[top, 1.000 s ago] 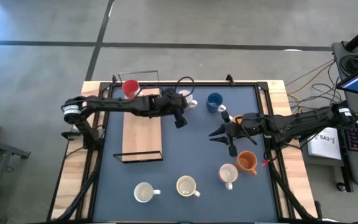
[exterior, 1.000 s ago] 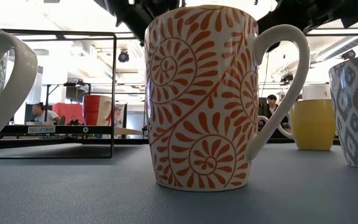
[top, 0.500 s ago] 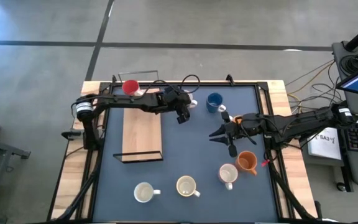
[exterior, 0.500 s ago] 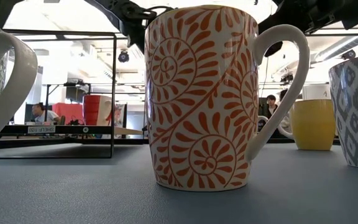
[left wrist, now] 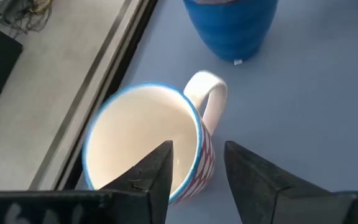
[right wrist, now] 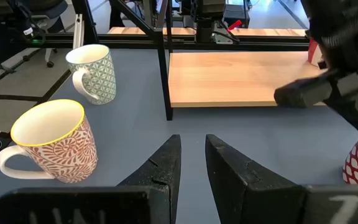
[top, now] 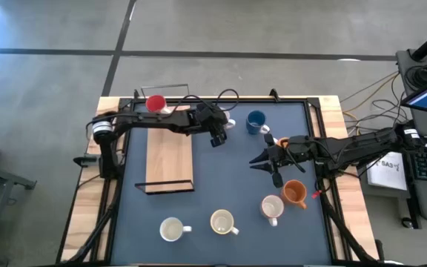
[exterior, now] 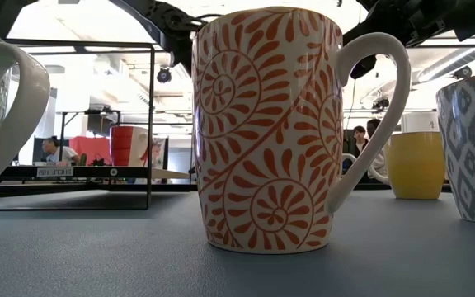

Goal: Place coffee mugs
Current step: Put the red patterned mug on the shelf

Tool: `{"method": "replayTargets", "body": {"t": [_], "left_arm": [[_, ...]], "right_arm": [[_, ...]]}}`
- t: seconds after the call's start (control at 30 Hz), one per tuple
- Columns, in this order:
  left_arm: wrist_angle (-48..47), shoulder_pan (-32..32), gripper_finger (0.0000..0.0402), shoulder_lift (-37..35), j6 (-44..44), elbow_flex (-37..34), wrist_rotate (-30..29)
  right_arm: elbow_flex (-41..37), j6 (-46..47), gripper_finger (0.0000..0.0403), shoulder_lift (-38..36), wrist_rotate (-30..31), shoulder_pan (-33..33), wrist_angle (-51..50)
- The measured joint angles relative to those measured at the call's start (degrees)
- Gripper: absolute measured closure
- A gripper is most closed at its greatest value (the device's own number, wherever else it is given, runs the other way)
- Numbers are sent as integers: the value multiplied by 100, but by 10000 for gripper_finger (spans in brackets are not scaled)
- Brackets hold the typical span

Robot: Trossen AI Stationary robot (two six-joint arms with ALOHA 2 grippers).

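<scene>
A white mug with a red pattern and a blue rim (left wrist: 148, 143) stands upright on the table near the far edge, also in the high view (top: 229, 124). My left gripper (left wrist: 197, 171) hovers open over it, one finger above its inside, the other outside, beside the handle (left wrist: 210, 99). A blue mug (top: 256, 121) stands just to its right. A red mug (top: 155, 103) sits on the wooden board (top: 169, 156). My right gripper (top: 267, 159) waits mid-table, fingers a narrow gap apart, nothing between them (right wrist: 192, 165).
Near the front stand an orange-patterned mug (top: 222, 221), a green-patterned one (top: 171, 230), a pale one (top: 271, 208) and an orange one (top: 295, 193). A black wire frame (right wrist: 163, 62) rises from the board's edge. People sit in the room beyond (exterior: 361, 136).
My left arm has swung toward the table's far edge and its gripper has sunk toward the red-patterned mug. The right arm and all mugs have kept their places.
</scene>
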Motion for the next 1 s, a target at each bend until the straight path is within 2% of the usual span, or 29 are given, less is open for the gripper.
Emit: {"method": "replayTargets", "body": {"t": [0.33,0.47,0.63,0.77,0.87,1.0], "left_arm": [[45,20,289,242,-56,0,-5],[7,19,322,238,-68,-2,0],[-42,10,388,215,-99,-2,35],[-132,-55,390,58,-108,-5,55],[-425,-147,396,-178,-151,103,65],[-1325,-258,396,-427,-149,548,147]], "right_arm": [[0,-3,339,0,0,0,4],[0,-9,339,0,0,0,4],[0,-14,339,0,0,0,4],[0,-15,339,0,2,0,4],[0,-4,339,0,0,0,4],[0,-3,339,0,2,0,4]]}}
